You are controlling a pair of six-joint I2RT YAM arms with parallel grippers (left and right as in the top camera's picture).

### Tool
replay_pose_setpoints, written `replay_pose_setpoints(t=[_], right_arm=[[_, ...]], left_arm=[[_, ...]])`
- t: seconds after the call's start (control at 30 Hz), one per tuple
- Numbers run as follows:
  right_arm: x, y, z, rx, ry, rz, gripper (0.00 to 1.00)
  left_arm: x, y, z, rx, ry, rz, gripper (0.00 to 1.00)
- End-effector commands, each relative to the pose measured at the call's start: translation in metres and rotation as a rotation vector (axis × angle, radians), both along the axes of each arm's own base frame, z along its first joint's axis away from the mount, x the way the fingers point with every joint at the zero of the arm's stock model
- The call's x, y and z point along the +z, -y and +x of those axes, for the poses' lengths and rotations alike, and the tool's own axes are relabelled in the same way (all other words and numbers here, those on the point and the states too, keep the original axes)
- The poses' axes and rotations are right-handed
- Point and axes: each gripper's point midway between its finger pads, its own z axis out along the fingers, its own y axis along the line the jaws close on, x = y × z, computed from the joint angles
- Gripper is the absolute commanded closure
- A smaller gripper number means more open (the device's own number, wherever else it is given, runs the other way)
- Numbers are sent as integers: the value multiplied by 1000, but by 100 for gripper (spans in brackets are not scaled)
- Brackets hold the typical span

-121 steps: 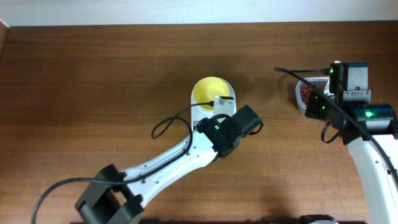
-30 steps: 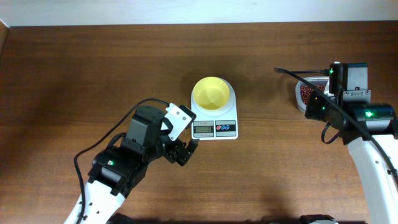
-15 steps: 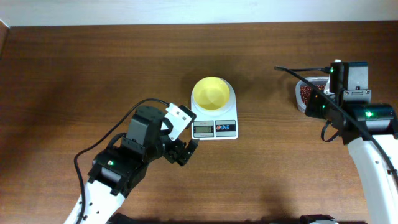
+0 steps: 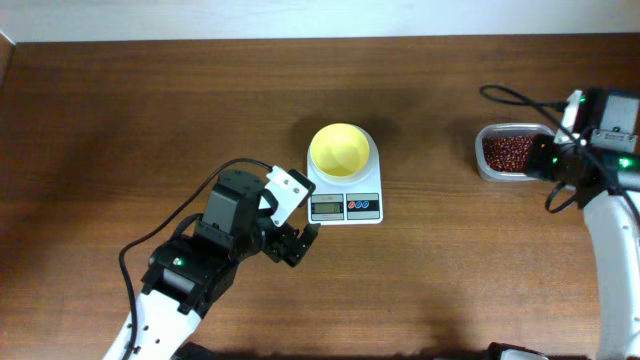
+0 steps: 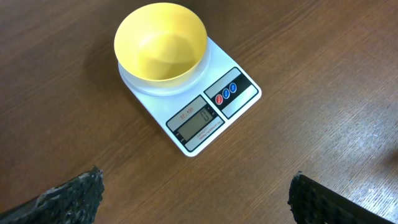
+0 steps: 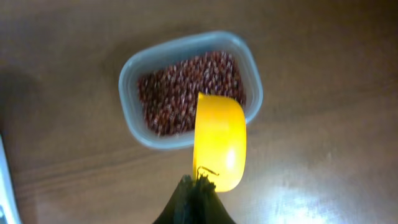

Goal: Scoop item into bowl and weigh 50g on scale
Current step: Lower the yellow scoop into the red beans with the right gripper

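Observation:
The pale yellow bowl (image 4: 340,149) (image 5: 161,41) stands empty on the white scale (image 4: 345,203) (image 5: 221,106) at mid-table. Dark reddish-brown beans (image 4: 510,152) (image 6: 186,93) fill a clear plastic container (image 4: 483,165) (image 6: 132,127) at the right. My right gripper (image 4: 556,160) (image 6: 199,182) is shut on the handle of a yellow scoop (image 6: 220,146), which hangs over the container's near rim. My left gripper (image 4: 298,244) (image 5: 196,186) stands open over bare wood, front-left of the scale, nothing between its fingers (image 5: 74,196).
A black cable (image 4: 515,98) loops behind the container near the right arm. The table's far edge meets a pale wall (image 4: 300,18). Bare wood stretches left of the scale and between scale and container.
Four seconds ago my left gripper was at the scale; it has pulled back front-left and stayed. In the last half second my right arm shifted right, uncovering the bean container.

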Motion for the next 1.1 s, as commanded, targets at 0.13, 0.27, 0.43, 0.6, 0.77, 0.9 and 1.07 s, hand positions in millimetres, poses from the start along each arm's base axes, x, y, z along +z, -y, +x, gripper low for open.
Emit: replay_pose_setpoints(t=[0.13,0.27,0.43,0.6,0.77,0.9,1.07], right_arm=[[-21,6,45,126,51,46,96],[-47,9,56,129,7,58,96],[-67,14,56,179,-53,9,96],[-81,29,49,189,-131,-77,96],[-106,24,43,203,-192,-34,96],[-122,3,41,255,-200,79,96],[-122,-4,40,272,-188,141,96]], left_arm=[[-3,3,-3,-26,-5,3,1],[-3,3,-3,-26,-5,3,1],[-3,3,-3,-26,-5,3,1],[-3,3,-3,-26,-5,4,1],[-3,3,-3,-26,-5,3,1],[-3,3,-3,-26,-5,3,1],[-3,3,-3,-26,-5,3,1]])
